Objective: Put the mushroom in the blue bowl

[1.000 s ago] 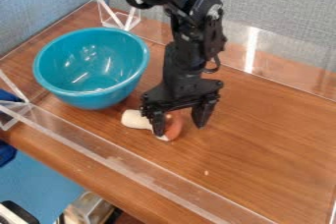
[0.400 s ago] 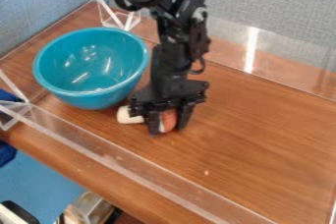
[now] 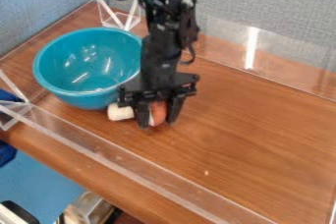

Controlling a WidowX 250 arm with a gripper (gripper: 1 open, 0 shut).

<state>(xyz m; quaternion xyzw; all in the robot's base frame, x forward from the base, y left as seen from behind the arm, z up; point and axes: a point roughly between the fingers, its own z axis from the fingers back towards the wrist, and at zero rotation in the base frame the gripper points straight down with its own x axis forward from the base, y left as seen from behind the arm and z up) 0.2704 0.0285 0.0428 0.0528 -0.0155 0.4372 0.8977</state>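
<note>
"What's around the mushroom (image 3: 121, 112)?"

"The glossy turquoise blue bowl (image 3: 88, 67) sits just beside it, toward the upper left; its smooth, round wall stands close to the gripper (image 3: 157, 115)."

"And the gripper?"

"Black, angular, left of centre, its fingers closed around the reddish cap; the pale, stubby stem pokes out leftward, low over the wood-grained bench (image 3: 243, 140)."

"Anything else?"

"A white lattice piece (image 3: 120, 15) behind the bowl, another (image 3: 16, 110) at the left edge, a clear strip (image 3: 125, 164) along the near side, and a grey textured wall (image 3: 269, 12) behind."
</note>
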